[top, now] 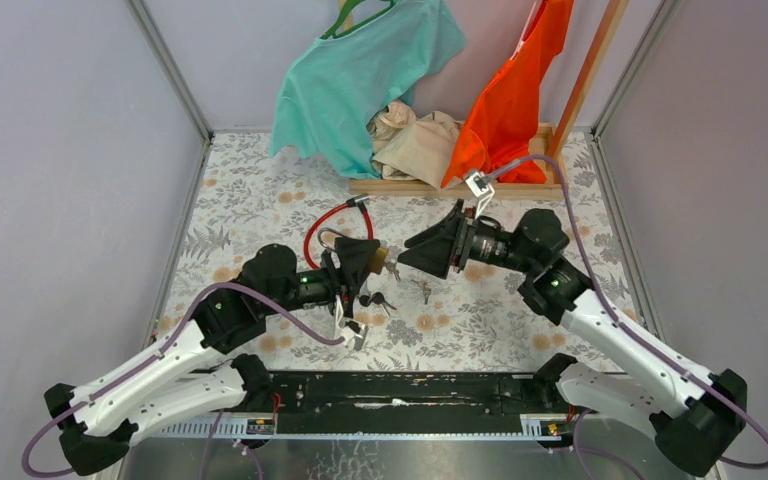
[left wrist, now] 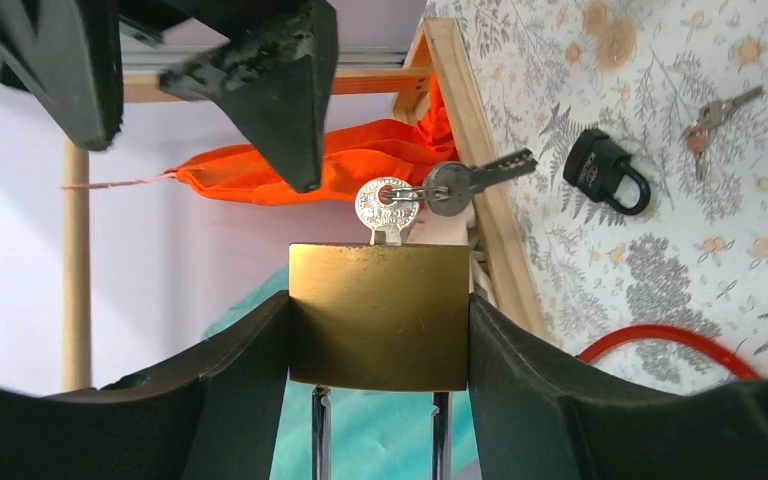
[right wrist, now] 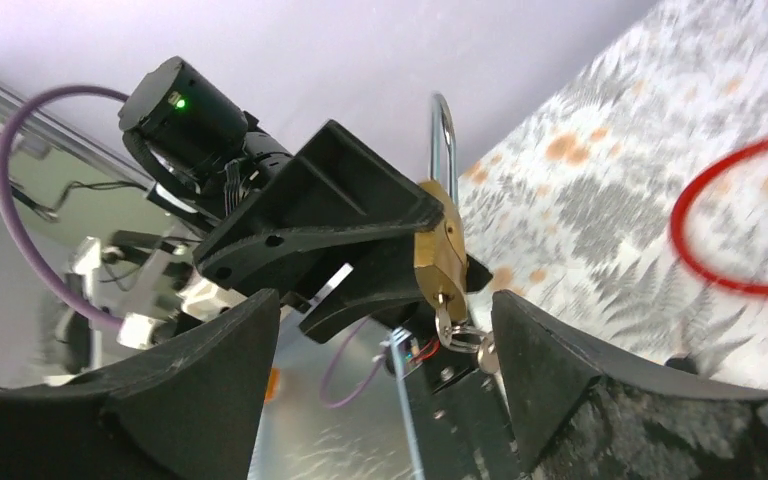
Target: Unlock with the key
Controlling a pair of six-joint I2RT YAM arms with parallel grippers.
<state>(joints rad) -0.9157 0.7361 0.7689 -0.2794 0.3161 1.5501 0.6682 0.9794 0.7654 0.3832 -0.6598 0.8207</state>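
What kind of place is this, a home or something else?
Probably a robot test booth: metal frame posts enclose a floral table, two robot arms are bolted at its near edge, with a brass padlock and a black padlock as props.

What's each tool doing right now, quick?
Left tool: closed, holding the square brass padlock.
Right tool: open, holding nothing, clear of the silver key sitting in the padlock.

Teal shirt [top: 360, 80], orange garment [top: 513, 100], beige cloth [top: 425, 147]
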